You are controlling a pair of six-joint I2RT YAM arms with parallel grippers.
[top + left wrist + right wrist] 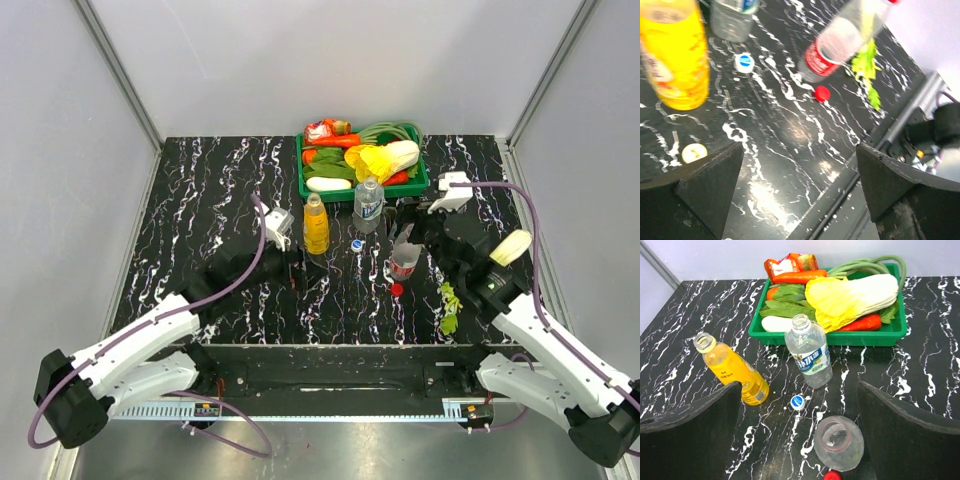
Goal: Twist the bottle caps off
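Three bottles stand uncapped in the middle of the table: orange juice (pixel 315 225) (pixel 735 372), clear water (pixel 368 205) (pixel 810 352) and a red-labelled one (pixel 403 260) (pixel 839 442). A blue cap (pixel 356 244) (pixel 798 401) lies between them. The red cap (pixel 397 290) (pixel 832 475) rests just in front of the red-labelled bottle. A yellow cap (pixel 694 152) lies near the juice bottle (pixel 677 65), beside my left finger. My right gripper (pixel 425 232) (pixel 798 390) hangs open above the red-labelled bottle. My left gripper (pixel 292 268) (pixel 800 147) is open and empty, left of the juice.
A green tray (pixel 303 185) full of vegetables stands behind the bottles at the table's back. A green leafy piece (pixel 449 308) lies by the right arm near the front edge. A pale oblong thing (pixel 510 247) sits beside that arm.
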